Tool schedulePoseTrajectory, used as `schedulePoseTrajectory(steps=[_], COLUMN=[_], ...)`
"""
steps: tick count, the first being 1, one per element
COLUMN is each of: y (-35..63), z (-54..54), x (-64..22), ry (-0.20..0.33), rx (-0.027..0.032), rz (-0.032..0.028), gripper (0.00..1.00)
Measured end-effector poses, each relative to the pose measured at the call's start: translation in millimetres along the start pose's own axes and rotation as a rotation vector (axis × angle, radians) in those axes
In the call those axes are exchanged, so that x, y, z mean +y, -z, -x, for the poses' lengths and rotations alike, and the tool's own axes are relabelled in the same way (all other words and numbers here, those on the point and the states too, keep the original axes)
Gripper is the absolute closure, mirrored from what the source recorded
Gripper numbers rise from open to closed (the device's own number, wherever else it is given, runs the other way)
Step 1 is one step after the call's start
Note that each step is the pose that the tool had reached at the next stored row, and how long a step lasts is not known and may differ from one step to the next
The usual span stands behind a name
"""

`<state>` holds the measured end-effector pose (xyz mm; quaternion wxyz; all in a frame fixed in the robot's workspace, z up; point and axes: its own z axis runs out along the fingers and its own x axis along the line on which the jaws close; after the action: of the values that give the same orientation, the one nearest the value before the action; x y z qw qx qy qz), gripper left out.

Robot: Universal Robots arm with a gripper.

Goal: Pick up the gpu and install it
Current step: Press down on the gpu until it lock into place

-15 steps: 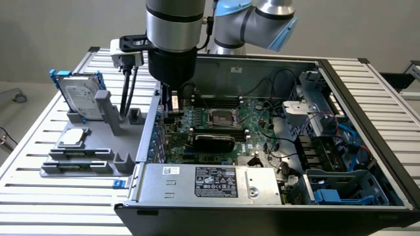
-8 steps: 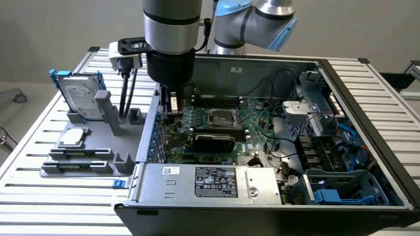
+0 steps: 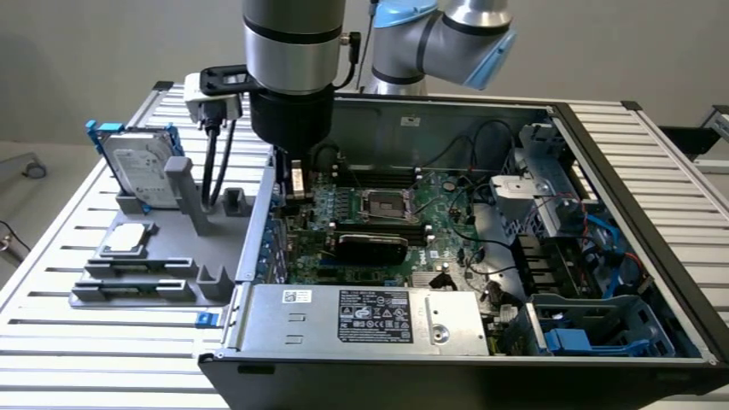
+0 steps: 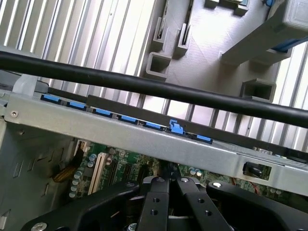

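A Universal Robots arm [image 3: 294, 60] reaches down into an open computer case [image 3: 638, 196] that lies on a slatted aluminium table [image 3: 102, 342]. Its gripper [image 3: 294, 190] hangs just inside the case wall on the exterior view's left, low over the motherboard [image 3: 439, 201].

In the wrist view the gripper [image 4: 168, 179] is closed. Its two black fingers [image 4: 155, 204] meet at the tips above the green board [image 4: 115, 166] and its row of expansion slots. Nothing can be made out between them.

The gpu [image 3: 370, 246] sits inside the case. Its black face shows on the motherboard just beside the processor socket [image 3: 381, 205], on the socket's near side in the exterior view. It is near the gripper but apart from it, toward the exterior view's right. Whether the card is fully seated in a slot cannot be told.

A silver power supply [image 3: 364, 318] with a white label fills the near corner of the case. A line of blue clips [image 4: 173, 127] runs along the metal case wall [image 4: 144, 139] beyond the fingers, and a black cable [image 4: 144, 86] crosses the wrist view.

Outside the case, on the exterior view's left, a grey parts tray [image 3: 211, 235] holds a silver hard drive [image 3: 142, 171] upright in a blue frame. Two memory sticks [image 3: 135, 266] lie in its holders.
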<state>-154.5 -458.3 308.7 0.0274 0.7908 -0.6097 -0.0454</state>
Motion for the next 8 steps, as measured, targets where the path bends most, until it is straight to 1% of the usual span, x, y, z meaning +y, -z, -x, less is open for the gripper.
schedulePoseTrajectory(steps=[4,6,8], y=[0.2,0.0,-1.5], z=[-0.5,-0.5,-0.6], x=[-2.6,-2.9,-3.1], ry=[0.0,0.0,0.0], rx=[0.0005,0.0018,0.004], rz=[-0.0024,-0.0074,-0.0153], gripper=[0.89,0.89,0.89])
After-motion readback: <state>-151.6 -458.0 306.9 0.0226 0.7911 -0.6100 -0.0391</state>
